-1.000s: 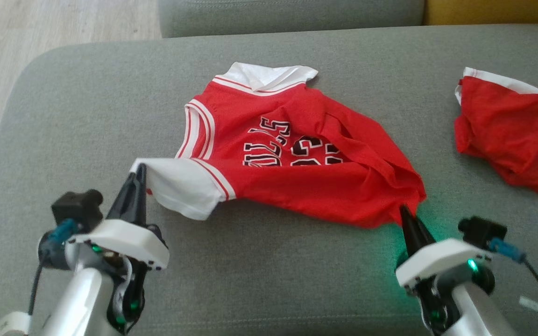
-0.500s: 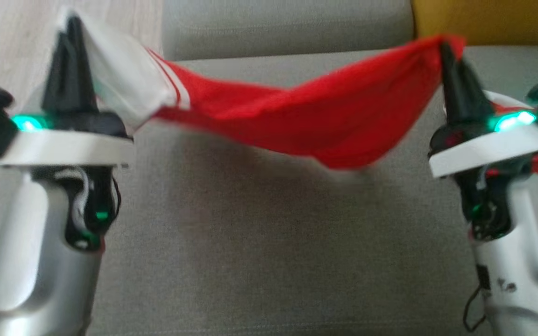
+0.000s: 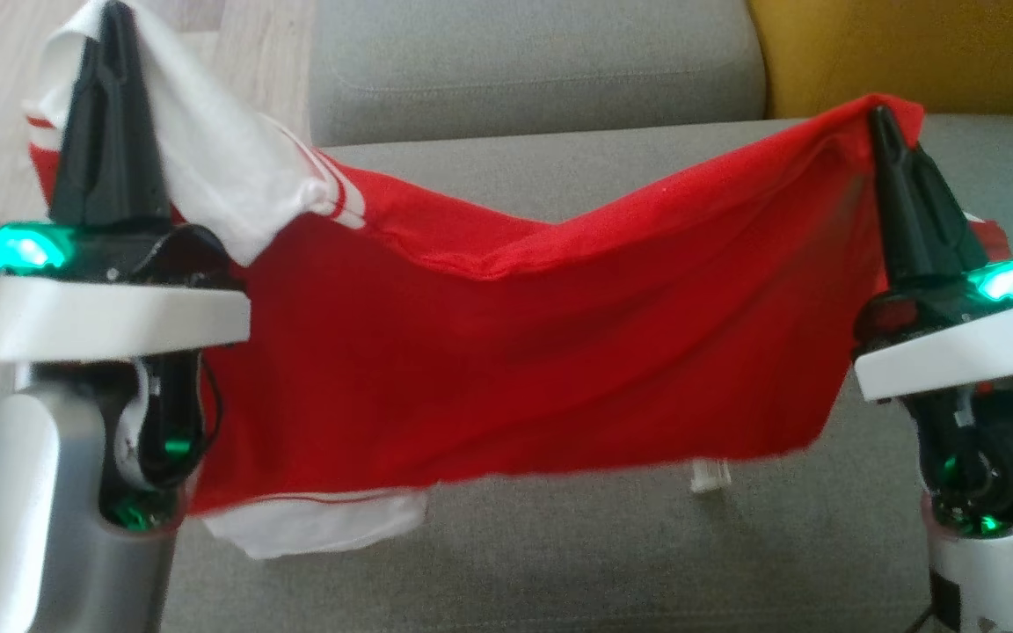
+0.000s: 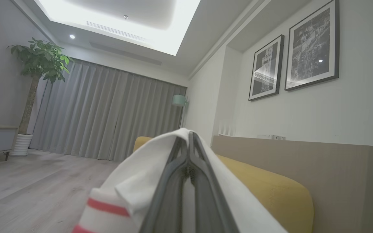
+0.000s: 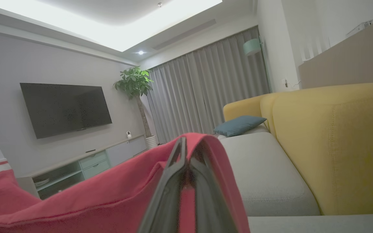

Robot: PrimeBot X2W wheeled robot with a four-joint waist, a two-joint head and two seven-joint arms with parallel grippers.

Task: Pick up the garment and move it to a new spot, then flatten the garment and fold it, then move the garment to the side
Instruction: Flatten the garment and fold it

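The red fabric jersey with white sleeves [image 3: 515, 352] hangs between both grippers: the left gripper [image 3: 112, 35] pinches a white sleeve [image 3: 216, 176], and the right gripper [image 3: 883, 123] pinches the red edge.

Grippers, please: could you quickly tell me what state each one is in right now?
Left gripper: shut on the garment, at its white sleeve.
Right gripper: shut on the garment's red edge.
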